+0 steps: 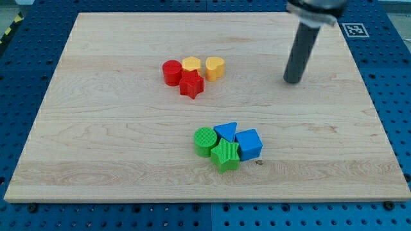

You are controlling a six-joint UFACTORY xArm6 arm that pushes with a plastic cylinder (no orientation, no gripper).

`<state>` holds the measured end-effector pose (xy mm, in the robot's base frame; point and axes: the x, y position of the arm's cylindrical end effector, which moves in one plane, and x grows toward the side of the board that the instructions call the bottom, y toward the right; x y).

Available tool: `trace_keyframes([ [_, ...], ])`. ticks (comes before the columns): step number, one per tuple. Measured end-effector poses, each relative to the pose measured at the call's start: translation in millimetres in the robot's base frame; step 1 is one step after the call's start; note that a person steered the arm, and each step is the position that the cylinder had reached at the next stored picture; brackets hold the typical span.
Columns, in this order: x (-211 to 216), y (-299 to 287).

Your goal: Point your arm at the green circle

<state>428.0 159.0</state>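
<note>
The green circle (205,141) lies on the wooden board (115,128) at the lower middle, at the left end of a cluster. It touches a green star (225,156) and a blue triangle (226,131); a blue cube (249,144) sits at the cluster's right. My tip (293,81) stands on the board at the view's upper right, well above and to the right of the green circle, touching no block.
A second cluster lies at the upper middle: a red cylinder (171,72), a red star (191,85), a yellow hexagon-like block (191,64) and a yellow heart (214,67). A blue pegboard (392,96) surrounds the board.
</note>
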Motion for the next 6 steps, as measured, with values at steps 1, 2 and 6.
trace_keyframes([
  [1, 61.2, -8.0],
  [2, 60.6, -39.8],
  [6, 67.0, -208.9],
])
